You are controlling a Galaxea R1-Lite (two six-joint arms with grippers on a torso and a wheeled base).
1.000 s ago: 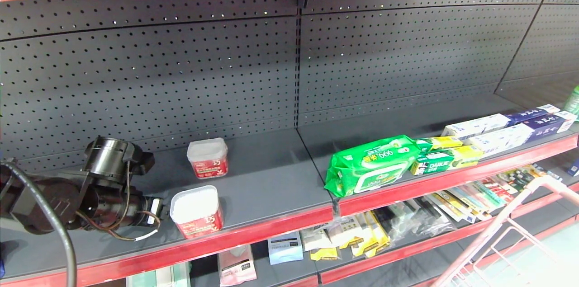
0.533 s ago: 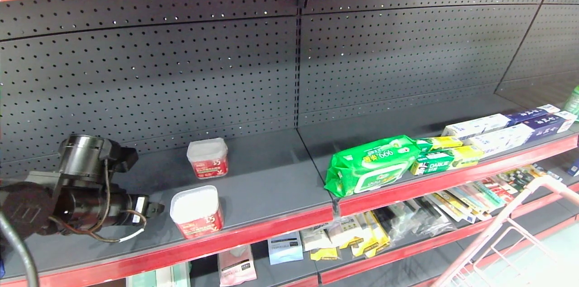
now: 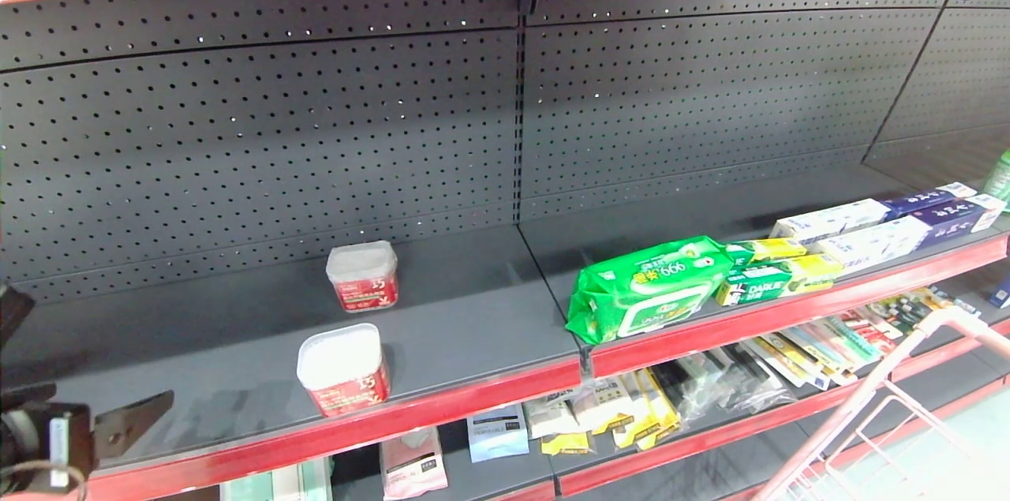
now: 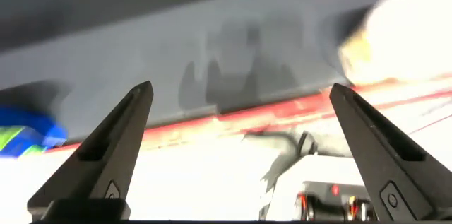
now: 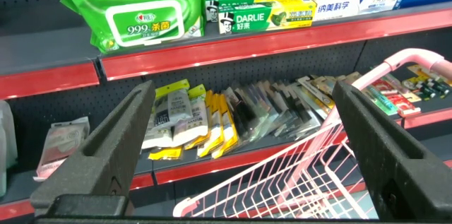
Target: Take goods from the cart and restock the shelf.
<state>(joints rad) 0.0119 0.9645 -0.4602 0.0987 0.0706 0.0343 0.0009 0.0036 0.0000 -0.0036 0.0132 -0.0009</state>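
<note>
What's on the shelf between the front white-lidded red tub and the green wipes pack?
Nothing; the head view shows bare grey shelf between front red tub and green wipes pack.

Matt grey metal shelf [image 3: 473, 304] with perforated back, glossy green plastic wipes pack [image 3: 647, 288], smooth pink wire cart [image 3: 963, 319].

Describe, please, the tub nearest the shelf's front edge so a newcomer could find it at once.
Look at the grey shelf with the red front lip, in the bay left of the green wipes pack. Two white-topped tubs with red labels stand there, apart. The front tub is the one by the red lip; the rear tub stands farther back.
</note>
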